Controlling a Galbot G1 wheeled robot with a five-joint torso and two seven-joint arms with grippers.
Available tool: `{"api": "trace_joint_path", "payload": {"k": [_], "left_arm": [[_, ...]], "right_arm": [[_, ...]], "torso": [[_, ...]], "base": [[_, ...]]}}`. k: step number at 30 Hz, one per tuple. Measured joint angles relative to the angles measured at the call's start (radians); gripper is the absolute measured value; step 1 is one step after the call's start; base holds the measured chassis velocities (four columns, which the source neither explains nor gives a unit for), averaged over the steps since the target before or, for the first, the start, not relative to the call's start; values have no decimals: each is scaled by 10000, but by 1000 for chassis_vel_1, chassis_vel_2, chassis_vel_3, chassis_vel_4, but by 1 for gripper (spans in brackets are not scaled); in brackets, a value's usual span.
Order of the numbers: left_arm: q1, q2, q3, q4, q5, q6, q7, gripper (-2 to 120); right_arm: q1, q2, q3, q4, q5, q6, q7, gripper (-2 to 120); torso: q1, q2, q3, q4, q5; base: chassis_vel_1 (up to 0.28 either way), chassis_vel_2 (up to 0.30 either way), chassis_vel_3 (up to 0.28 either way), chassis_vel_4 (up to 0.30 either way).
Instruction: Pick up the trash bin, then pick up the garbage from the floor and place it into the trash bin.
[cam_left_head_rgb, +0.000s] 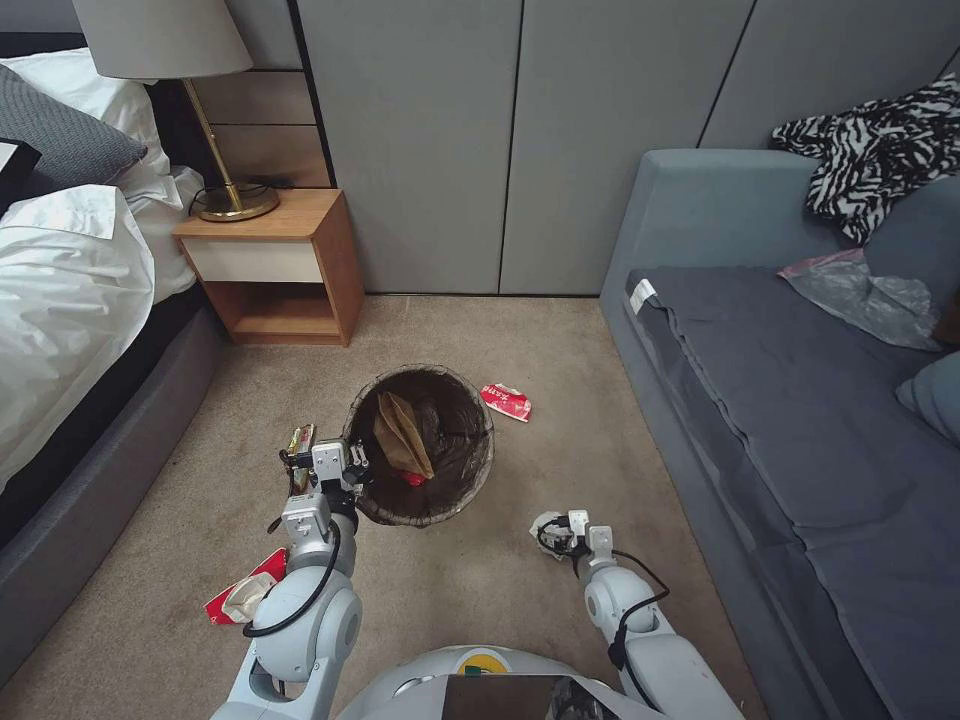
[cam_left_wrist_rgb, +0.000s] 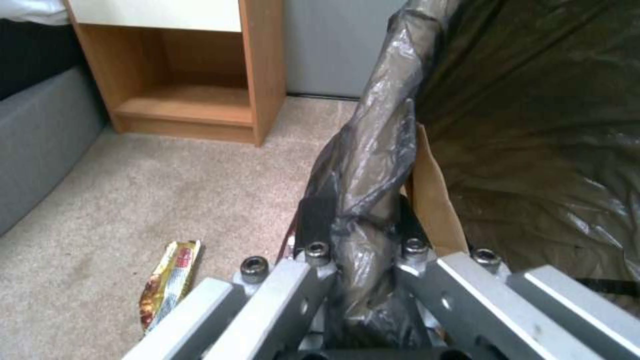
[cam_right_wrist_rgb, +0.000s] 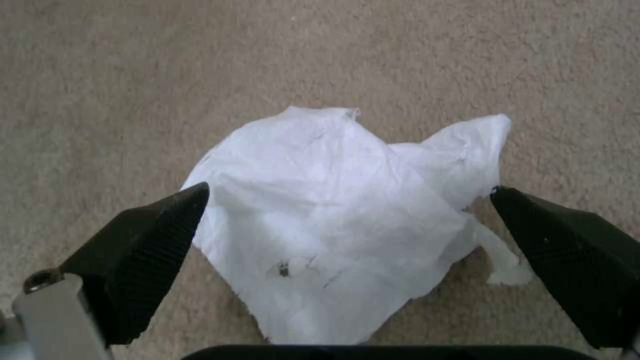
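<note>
Nearest the robot's base, on the beige carpet: right gripper (cam_right_wrist_rgb: 347, 210), spread wide, one black finger (cam_right_wrist_rgb: 143, 240) on either side of a crumpled white tissue (cam_right_wrist_rgb: 340, 220) lying flat between them, not yet pinched. To the left, beside the left arm: a red packet with pale tissue showing from it (cam_left_head_rgb: 243, 592), untouched. Next out: left gripper (cam_left_wrist_rgb: 357, 235), clamped on the bag-wrapped rim of the trash bin (cam_left_head_rgb: 422, 445); the bin sits tilted toward the camera, between bed and sofa. Inside it: a brown paper bag (cam_left_head_rgb: 402, 432) and a scrap of something red below it. Just beside the left gripper on the floor: a yellow-and-red snack wrapper (cam_left_wrist_rgb: 168, 277). Just beyond the bin, toward the sofa: a red wrapper (cam_left_head_rgb: 507, 401). Farthest: a wooden nightstand (cam_left_head_rgb: 325, 262) against the wall. Progress, as judged: bin in hand and part-filled; tissue, red packet and both wrappers remain. Unclear: whether the bin is lifted clear of the carpet or resting on it; the white wall of the bin is covered by the liner; the red scrap inside cannot be identified.
</note>
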Motion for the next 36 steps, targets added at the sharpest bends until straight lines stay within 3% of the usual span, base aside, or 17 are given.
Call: {"api": "trace_joint_path", "payload": {"k": [8,18,21,24,29,36], "left_arm": [[19,-6,-8,-9,20,4,0,2],[31,-10,-35,-50,17,2,-3,2],[30,-11,-35,-50,17,2,-4,2],[28,-15,-34,-52,16,0,-7,2],[31,-15,-58,-83,1,-4,-10,2],[27,-16,-73,-96,-14,-10,-13,2]], "right_arm": [[124,67,-18,-281,-117,174,-29,97],[196,132,-16,-763,-377,557,-100,58],[195,134,-14,-784,-400,584,-114,51],[202,156,-10,-860,-463,639,-160,34],[224,169,-12,-925,-570,708,-184,17],[241,161,16,-974,-644,758,-183,0]], "torso": [[0,0,0,0,0],[0,1,-1,-2,-5],[-1,1,-1,-2,-6],[-1,1,-1,1,-2],[-1,1,-1,6,6],[-1,0,1,2,5]], "base": [[0,0,0,0],[0,0,0,0],[0,0,0,0],[0,0,0,0],[0,0,0,0],[0,0,0,0]]}}
